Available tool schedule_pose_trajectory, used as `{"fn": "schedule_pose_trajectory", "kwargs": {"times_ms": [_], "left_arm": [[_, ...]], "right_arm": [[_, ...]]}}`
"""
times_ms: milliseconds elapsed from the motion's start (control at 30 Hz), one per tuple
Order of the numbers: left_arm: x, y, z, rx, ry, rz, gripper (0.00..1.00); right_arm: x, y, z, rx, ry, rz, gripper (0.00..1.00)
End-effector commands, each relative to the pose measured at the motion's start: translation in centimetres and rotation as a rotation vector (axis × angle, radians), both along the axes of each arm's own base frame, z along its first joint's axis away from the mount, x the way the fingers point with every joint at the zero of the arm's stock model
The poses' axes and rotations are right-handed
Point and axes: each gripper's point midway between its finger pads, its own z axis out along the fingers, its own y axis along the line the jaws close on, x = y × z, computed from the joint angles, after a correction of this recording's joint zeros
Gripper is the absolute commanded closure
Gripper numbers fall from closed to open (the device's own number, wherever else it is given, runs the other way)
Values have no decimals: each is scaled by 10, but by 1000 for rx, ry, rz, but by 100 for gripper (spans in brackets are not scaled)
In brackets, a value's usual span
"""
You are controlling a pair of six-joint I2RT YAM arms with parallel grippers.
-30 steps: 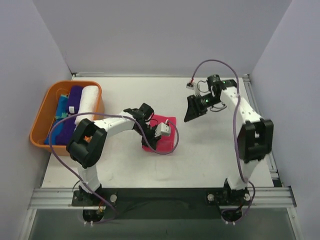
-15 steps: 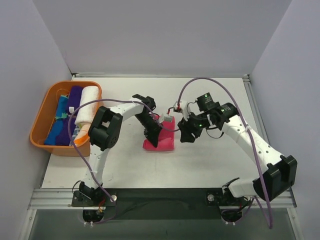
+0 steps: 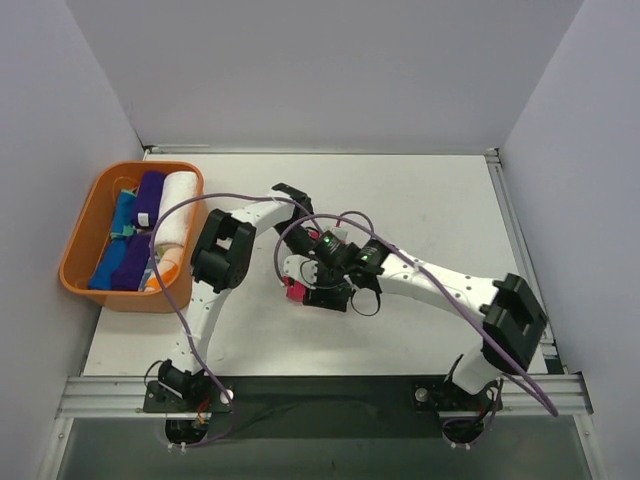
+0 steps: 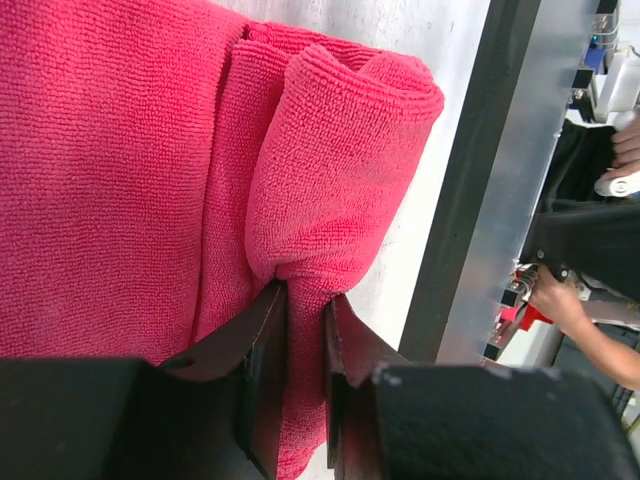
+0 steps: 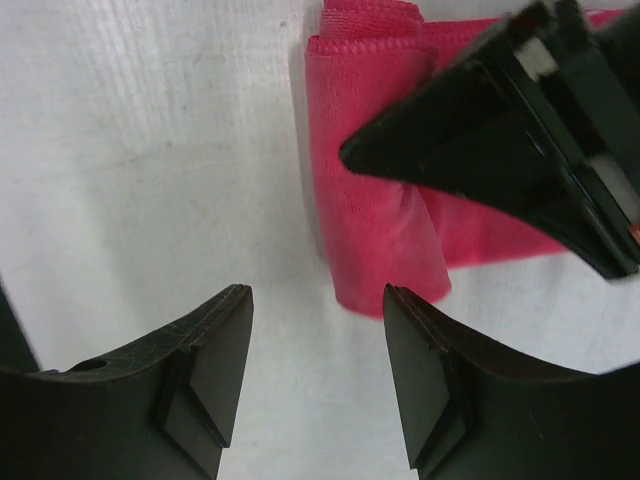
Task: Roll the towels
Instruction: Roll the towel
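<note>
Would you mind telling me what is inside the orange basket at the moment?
Inside the orange basket lie a white towel, a purple towel and a teal towel; its floor beneath them is covered.

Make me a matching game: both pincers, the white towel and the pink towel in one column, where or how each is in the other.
1 left pincer
2 right pincer
3 white towel
4 hot pink towel

A rolled, in the orange basket
B partly rolled, on the table
C open, holding nothing
D shut on a fold of cloth

Pairs: 1-D, 2-C, 3-A, 4-B
</note>
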Motion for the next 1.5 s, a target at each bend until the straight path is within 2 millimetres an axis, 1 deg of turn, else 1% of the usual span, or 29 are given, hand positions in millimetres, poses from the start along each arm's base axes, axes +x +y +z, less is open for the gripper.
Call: {"fn": "schedule_pose_trajectory", "kwargs": {"times_ms": [0,133,167,200,300,333,400,467,533,567,633,700,867,900,933,967,1000,1067,1100,1133,1167,1233,1267,1300,1333,1367,1400,1433,1467], "left_arm": [[5,29,-64,156,-66,-101,75],[9,31,-63,150,-65,-85,71],[9,33,-63,151,-58,-79,71],[9,34,-63,148,-59,-79,70],[10,39,-63,148,-52,-68,71],[10,39,-62,143,-49,-60,71],[13,39,-60,132,-49,-40,71],[14,38,-56,116,-42,-17,70],[15,35,-48,90,-45,3,68],[18,36,-44,81,-48,22,61],[25,36,-29,50,-73,65,57],[37,42,-18,25,-95,123,52],[71,59,27,-34,-154,304,45],[82,59,43,-61,-169,363,44],[98,73,52,-72,-179,439,44],[108,78,61,-89,-193,480,43],[122,83,80,-123,-217,538,43],[145,107,98,-143,-258,639,43],[161,114,118,-166,-317,677,42],[169,120,128,-175,-348,699,42],[182,137,141,-184,-386,744,42],[197,149,177,-226,-477,783,42],[205,170,186,-228,-512,832,42],[209,176,210,-265,-603,845,42],[204,179,206,-264,-607,855,41],[210,184,217,-291,-699,853,41],[197,182,237,-321,-794,817,41],[187,179,240,-342,-842,779,40],[174,175,220,-334,-848,749,37]], "right_arm": [[28,7,-30,-85,-123,17,45],[38,8,-65,-118,-143,24,45],[34,0,-83,-154,-115,28,46],[33,-2,-90,-156,-94,21,47],[19,-9,-109,-166,-20,36,62],[16,-9,-111,-162,-4,34,76],[9,-13,-115,-166,32,35,83],[5,-7,-115,-152,83,36,92],[-8,-7,-117,-146,189,47,99],[-4,-3,-109,-125,212,37,100],[-19,-6,-109,-126,333,44,100],[-22,-7,-101,-93,413,16,100],[-30,0,-92,-22,573,-11,100],[-32,0,-91,-21,595,-21,100],[-31,1,-92,-15,614,-27,100],[-34,4,-90,0,641,-22,100],[-35,5,-90,6,657,-26,100],[-33,6,-89,25,688,-46,100],[-34,9,-89,41,720,-52,100],[-32,9,-88,56,746,-75,100],[-30,11,-84,73,762,-83,100],[-29,13,-84,101,837,-105,100],[-23,18,-80,120,851,-110,100],[-26,16,-84,108,912,-130,100],[-26,17,-81,132,958,-138,100],[-23,21,-75,146,990,-143,100],[-24,21,-80,146,1036,-157,100],[-25,25,-75,177,1080,-156,100],[-22,26,-73,191,1101,-171,100]]}}
